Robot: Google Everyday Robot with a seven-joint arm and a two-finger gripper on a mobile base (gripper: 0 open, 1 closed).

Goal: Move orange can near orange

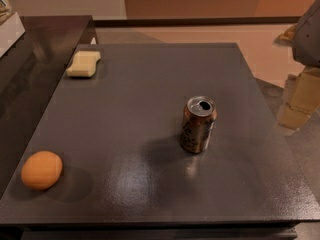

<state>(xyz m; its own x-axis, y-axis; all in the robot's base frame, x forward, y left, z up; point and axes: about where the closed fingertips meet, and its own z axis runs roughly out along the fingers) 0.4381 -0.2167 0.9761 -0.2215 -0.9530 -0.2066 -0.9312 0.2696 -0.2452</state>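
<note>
Dark, faintly glossy flat counter; pale blocky end effector, grip state not discernible, beyond its edge right of the upright cylindrical metal orange can, open surface all round; smooth round orange well left, near the front-left corner.

Orange can: upright, tab opened, bench centre-right. Orange: whole, front-left corner, well apart. Hand: right edge, clear of both.

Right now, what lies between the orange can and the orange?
Nothing: bare tabletop from orange can to orange in the camera view. The gripper is beyond the table's right edge.
</note>
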